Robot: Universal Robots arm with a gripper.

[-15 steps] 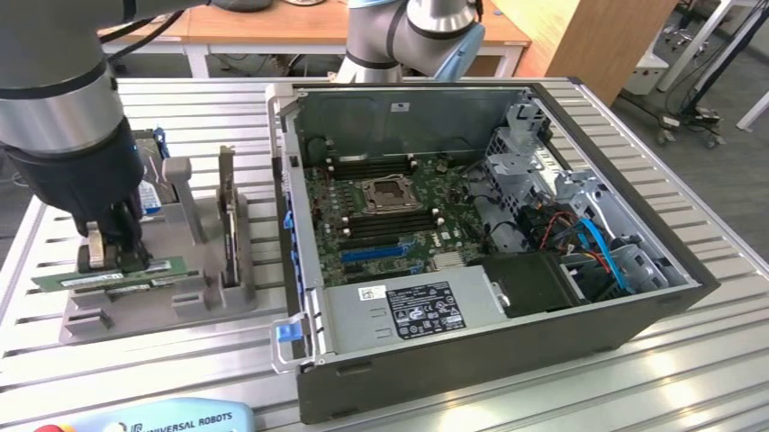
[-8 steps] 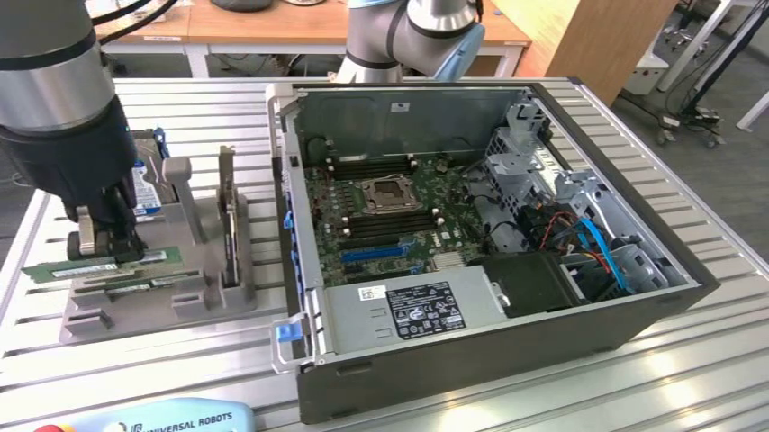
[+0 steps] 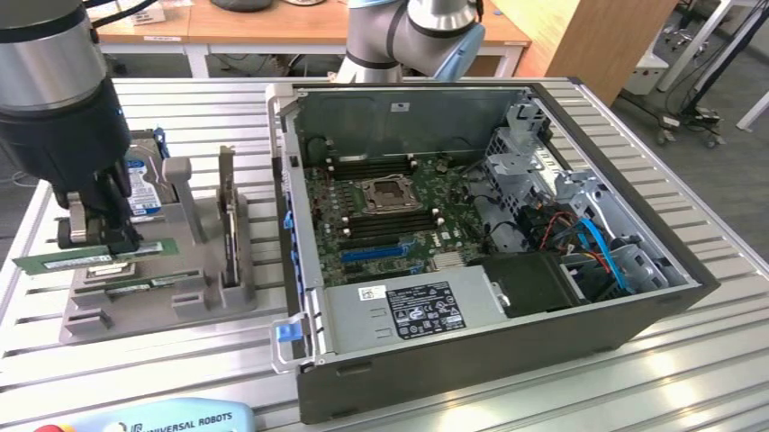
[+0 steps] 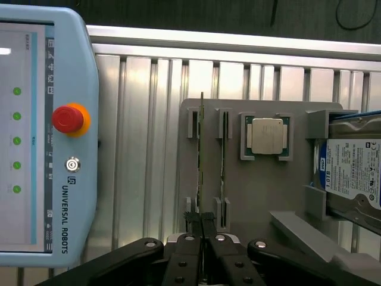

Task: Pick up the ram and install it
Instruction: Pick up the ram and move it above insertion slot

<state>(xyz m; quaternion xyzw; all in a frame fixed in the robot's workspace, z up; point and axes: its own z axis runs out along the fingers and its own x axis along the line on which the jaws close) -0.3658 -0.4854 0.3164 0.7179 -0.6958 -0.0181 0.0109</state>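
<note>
One ram [image 3: 54, 260] is clamped in your gripper [image 3: 108, 243], held just above the gray holder [image 3: 157, 310] on the bench [image 3: 180, 369]. A second stick [image 3: 154, 284] sits in the holder's slot. The processor chip [image 4: 266, 136] and hard drive [image 4: 351, 173] rest in that holder, with the open computer case [image 3: 541, 351] beside it.

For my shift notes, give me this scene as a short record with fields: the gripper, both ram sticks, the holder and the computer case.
gripper: shut on the ram
the ram: held near its middle over the grey holder
second ram stick: seated in the holder, beside the held one
grey holder: also carries a processor chip and a hard drive
computer case: open, motherboard exposed, at the exterior view's right of the holder
</note>
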